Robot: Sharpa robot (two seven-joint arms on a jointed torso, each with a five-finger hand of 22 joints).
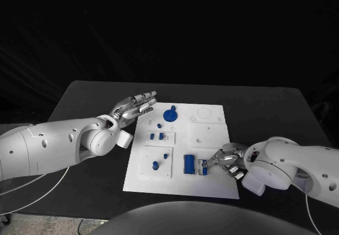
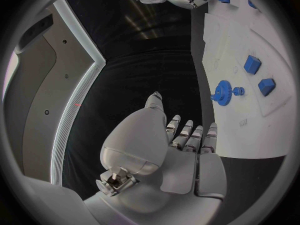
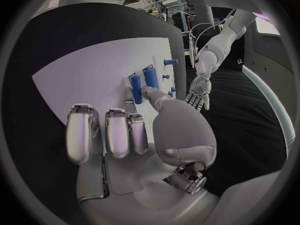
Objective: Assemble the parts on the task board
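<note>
Reaching over the near right part of the white rectangular task board (image 1: 212,142), the silver many-fingered right hand (image 1: 227,160) has its fingertips at a small blue block-shaped part (image 1: 203,167) that lies on the plate. Its thumb (image 3: 159,101) and one finger stretch toward the blue pieces in the right wrist view, while the other fingers (image 3: 106,135) lie side by side and curled over the white surface; whether the block is actually pinched cannot be told. Just beyond those fingertips, toward the robot's left, lies a larger blue cylinder-like part (image 1: 189,164). Further past it, a raised white square panel (image 1: 156,162) carries two short blue pegs (image 1: 155,166).

Held off the board's far left corner, the silver left hand (image 1: 135,106) is empty, its fingers (image 2: 190,135) straight and close together, with the thumb (image 2: 153,105) set slightly apart from them. Just past its fingertips, on the board, sits a round blue toothed gear part (image 1: 170,115) with a small blue knob (image 2: 239,91) beside it. Beyond the gear in the left wrist view are two small blue square blocks (image 2: 252,64) on a raised white panel (image 1: 159,138). All of this rests on a matte black table (image 1: 92,98).
</note>
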